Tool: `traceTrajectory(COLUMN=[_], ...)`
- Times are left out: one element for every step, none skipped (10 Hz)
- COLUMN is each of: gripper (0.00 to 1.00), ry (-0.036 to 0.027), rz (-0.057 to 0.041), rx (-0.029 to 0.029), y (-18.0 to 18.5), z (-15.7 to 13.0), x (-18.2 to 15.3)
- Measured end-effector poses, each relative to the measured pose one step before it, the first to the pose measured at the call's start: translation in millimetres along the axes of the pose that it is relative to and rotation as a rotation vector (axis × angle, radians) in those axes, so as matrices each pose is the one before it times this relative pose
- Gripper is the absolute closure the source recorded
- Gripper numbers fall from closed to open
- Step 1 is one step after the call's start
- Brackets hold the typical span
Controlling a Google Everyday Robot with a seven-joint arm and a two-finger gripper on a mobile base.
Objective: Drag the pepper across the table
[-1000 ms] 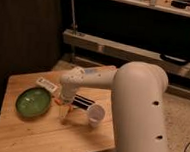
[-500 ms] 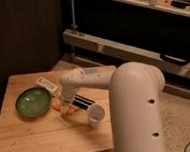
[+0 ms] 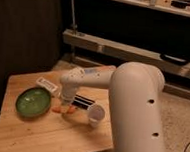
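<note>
The pepper [image 3: 62, 109] is a small orange-red piece lying on the light wooden table [image 3: 43, 133], just right of the green plate. My gripper [image 3: 66, 104] points down at the end of the white arm, right over the pepper and seemingly touching it. The gripper's body hides part of the pepper.
A green plate [image 3: 33, 102] lies at the table's left. A white card [image 3: 47, 84] lies behind it. A black striped bar [image 3: 84, 101] and a white paper cup [image 3: 96, 115] sit right of the gripper. My large white arm [image 3: 135, 109] covers the table's right side.
The gripper and the pepper under it have barely moved. The cup, the bar and the plate have not moved.
</note>
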Motion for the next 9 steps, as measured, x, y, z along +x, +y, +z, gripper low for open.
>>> traceTrajectory(gripper=[0.86, 0.86, 0.86, 0.86, 0.86, 0.86, 0.86, 0.86, 0.86], ry=[-0.00265, -0.00312, -0.00243, -0.00287, -0.00500, -0.01110, -0.01671, -0.01387, -0.01141], rz=[-0.00220, -0.00330, -0.00340, -0.00448, -0.00291, -0.00314, -0.00206, -0.00091, -0.00091], rx=[-0.00040, -0.00182, -0.00240, -0.00320, -0.00104, -0.00301, -0.00445, -0.00404, -0.00246], y=[-0.30, 0.16, 0.79, 2.58, 1.88, 3.35, 4.24, 3.86, 3.54], z=[-0.59, -0.24, 0.48, 1.13, 0.07, 0.12, 0.89, 1.36, 0.92], x=[-1.75, -2.44, -2.14, -2.07, -1.89, -1.56, -0.26, 0.75, 0.80])
